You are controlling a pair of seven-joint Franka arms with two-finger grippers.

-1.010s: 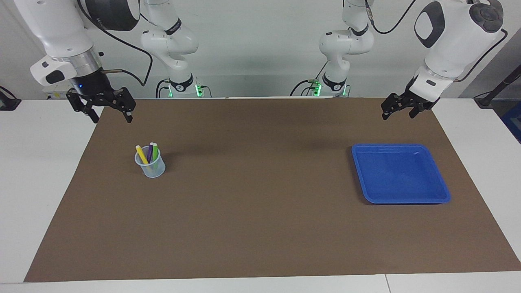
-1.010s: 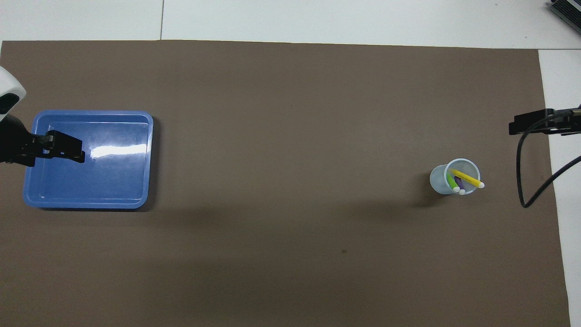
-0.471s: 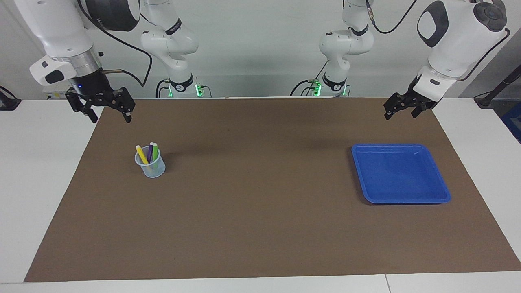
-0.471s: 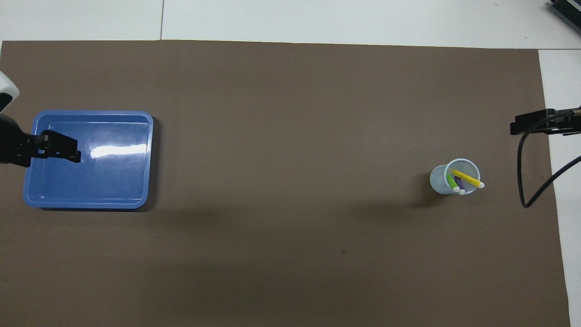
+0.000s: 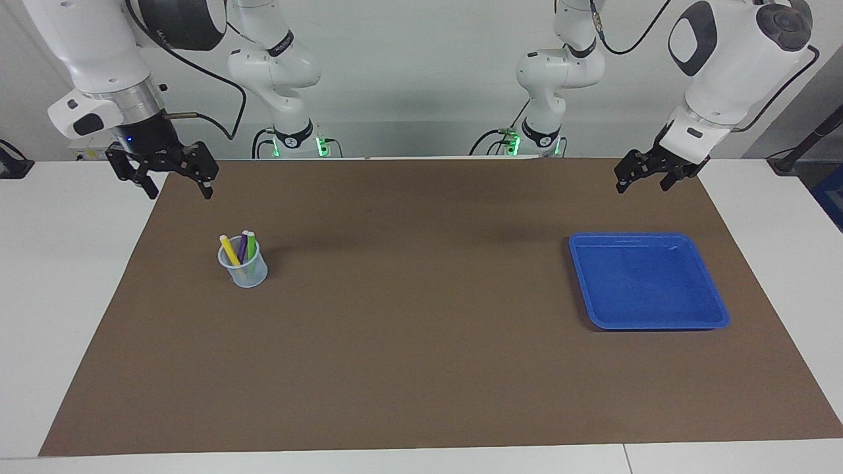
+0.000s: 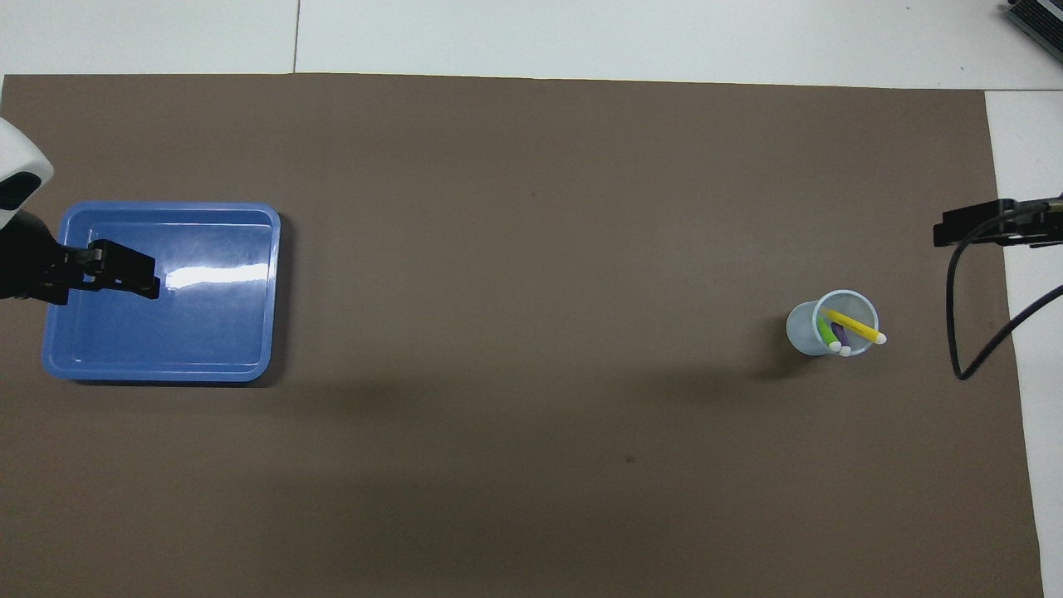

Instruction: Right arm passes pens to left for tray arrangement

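While both of my arms hang raised above the worktop (image 5: 39, 276), nothing of the task is in my grasp. My right gripper (image 5: 176, 185) hangs over the corner of the brown mat (image 5: 421, 329) at the right arm's end of the worktop, close to the robots' edge; its fingers (image 5: 208, 189) stand apart and hold nothing. My left gripper (image 5: 642, 182) hangs over the mat at the left arm's end, also close to the robots' edge; its fingers stand apart and are likewise empty. In the overhead view the left gripper (image 6: 124, 278) overlaps the tray (image 6: 249, 332), but the facing view shows it raised in the air and clear of the tray (image 5: 649, 280), touching nothing. The tray is bright blue, shallow, with a raised rim; it lies flat on the mat toward the left arm's end, and I see nothing in it. The three pens stand together in a small translucent pale-blue cup (image 5: 245, 271) on the mat toward the right arm's end, well apart from the tray. The yellow pen (image 5: 228, 249) leans outward over the cup's rim toward the right arm's end; the purple pen (image 5: 242, 246) and the green pen (image 5: 250, 244) stand more upright beside it. All three show pale cap ends uppermost. The cup is upright. A black cable (image 6: 967, 332) hangs at the right arm's end in the overhead view.
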